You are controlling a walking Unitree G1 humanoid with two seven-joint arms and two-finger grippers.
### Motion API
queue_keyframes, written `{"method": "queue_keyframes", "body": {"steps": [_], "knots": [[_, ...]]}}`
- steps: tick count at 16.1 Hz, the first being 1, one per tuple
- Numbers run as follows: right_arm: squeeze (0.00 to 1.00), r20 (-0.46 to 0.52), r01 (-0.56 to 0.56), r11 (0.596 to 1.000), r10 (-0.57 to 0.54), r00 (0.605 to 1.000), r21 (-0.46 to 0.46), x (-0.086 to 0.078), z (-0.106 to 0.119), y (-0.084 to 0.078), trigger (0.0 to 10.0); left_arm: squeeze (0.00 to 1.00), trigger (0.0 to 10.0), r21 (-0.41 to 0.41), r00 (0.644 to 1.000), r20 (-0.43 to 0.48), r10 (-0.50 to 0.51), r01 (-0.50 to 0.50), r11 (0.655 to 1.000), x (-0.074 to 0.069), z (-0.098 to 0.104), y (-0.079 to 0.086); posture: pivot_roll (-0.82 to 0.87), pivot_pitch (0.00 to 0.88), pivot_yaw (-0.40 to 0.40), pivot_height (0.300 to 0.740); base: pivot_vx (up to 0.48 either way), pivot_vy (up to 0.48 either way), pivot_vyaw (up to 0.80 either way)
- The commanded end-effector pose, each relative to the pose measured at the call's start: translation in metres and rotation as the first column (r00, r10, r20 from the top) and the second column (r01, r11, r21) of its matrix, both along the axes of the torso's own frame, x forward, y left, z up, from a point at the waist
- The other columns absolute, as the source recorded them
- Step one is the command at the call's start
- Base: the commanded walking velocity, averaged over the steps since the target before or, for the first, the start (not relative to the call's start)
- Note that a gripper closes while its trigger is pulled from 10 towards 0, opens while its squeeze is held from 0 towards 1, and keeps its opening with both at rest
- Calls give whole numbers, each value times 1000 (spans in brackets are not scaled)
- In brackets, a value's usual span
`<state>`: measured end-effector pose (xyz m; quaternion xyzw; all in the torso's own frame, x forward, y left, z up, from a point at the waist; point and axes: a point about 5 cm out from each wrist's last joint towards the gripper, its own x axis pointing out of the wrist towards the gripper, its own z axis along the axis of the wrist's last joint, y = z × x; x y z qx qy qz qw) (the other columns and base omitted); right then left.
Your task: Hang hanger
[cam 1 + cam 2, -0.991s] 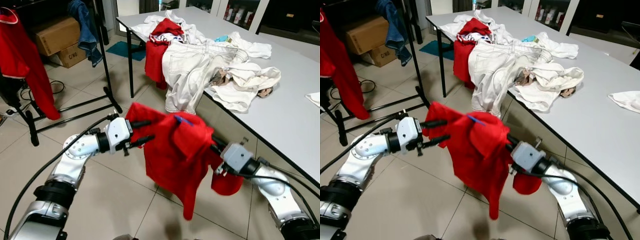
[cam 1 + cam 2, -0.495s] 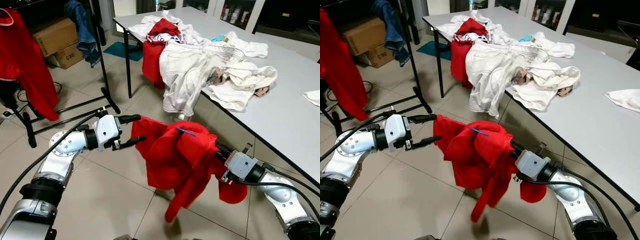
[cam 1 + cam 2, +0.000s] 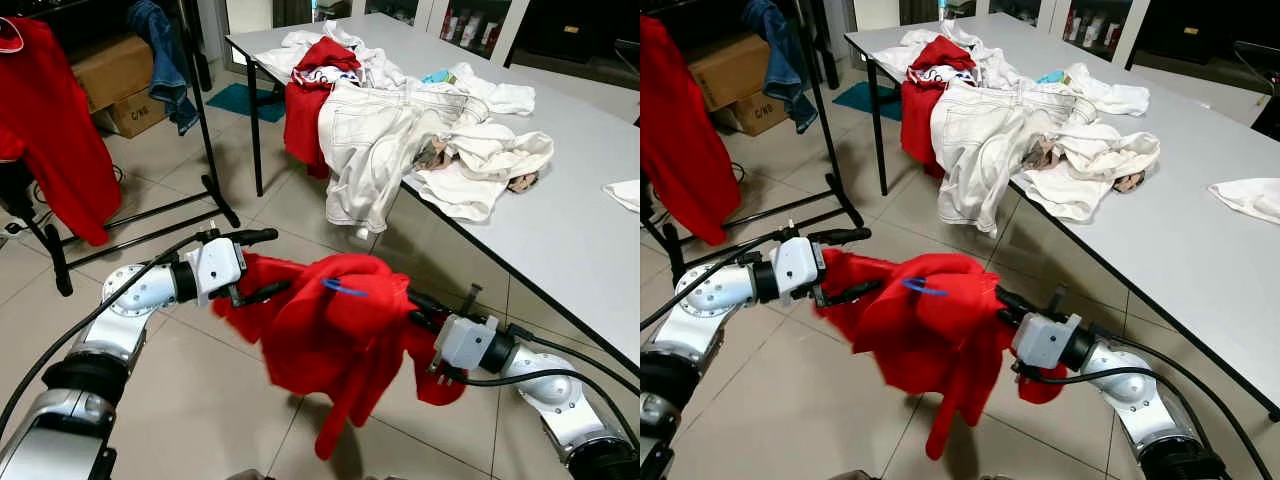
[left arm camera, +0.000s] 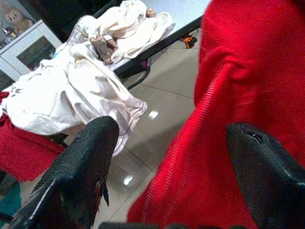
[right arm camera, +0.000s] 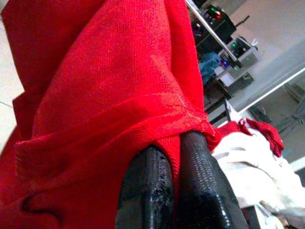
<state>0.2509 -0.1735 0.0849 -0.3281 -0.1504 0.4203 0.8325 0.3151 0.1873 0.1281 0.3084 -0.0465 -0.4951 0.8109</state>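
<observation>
Tiled room, grey counter (image 3: 560,240) at 2 o'clock, black clothes rack (image 3: 205,120) at 10 o'clock. Right gripper (image 5: 177,157) jaws together, clamped on a fold of the red garment (image 3: 330,340), low at 4 o'clock above the floor tiles (image 3: 200,400). Left gripper (image 3: 262,266) jaws apart, upper finger clear above the cloth, lower finger touching the garment's edge at 9 o'clock; nothing pinched. Garment bunched between the two grippers, one tail hanging down toward 6 o'clock. Small blue piece (image 3: 343,288) sticks out on top of the garment, maybe the hanger, cannot tell. Counter carries a heap of white clothes (image 3: 400,130) with a red item (image 3: 315,90) draped over the near edge. Another red garment (image 3: 55,130) and a denim piece (image 3: 165,55) hang on the rack; cardboard boxes (image 3: 115,80) behind it.
</observation>
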Motion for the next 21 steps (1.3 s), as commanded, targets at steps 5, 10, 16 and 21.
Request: {"method": "queue_keyframes", "body": {"steps": [5, 10, 16, 21], "knots": [[0, 118, -51, 999, 51, 992, -11, 7, 24, 7, 10000, 0, 10000, 53, 971, -236, -38, 52, 997, -6, -30, -7, -46, 0, 4, 740, 0, 0, 0], [0, 166, -92, 996, 94, 982, -16, 9, 35, 18, 10000, 0, 2588, 10, 937, -335, -99, 109, 994, -14, -41, -14, -42, 0, 1, 740, 0, 0, 0], [0, 159, -182, 977, 198, 967, -111, -3, 31, 19, 10000, 0, 0, -33, 911, -366, -190, 191, 981, -20, -38, -20, -40, 0, -4, 740, 0, 0, 0], [0, 184, -165, 977, 189, 965, -135, 1, 35, 17, 10000, 0, 0, -41, 909, -367, -200, 199, 979, -22, -36, -19, -36, 0, -7, 740, 0, 0, 0]]}}
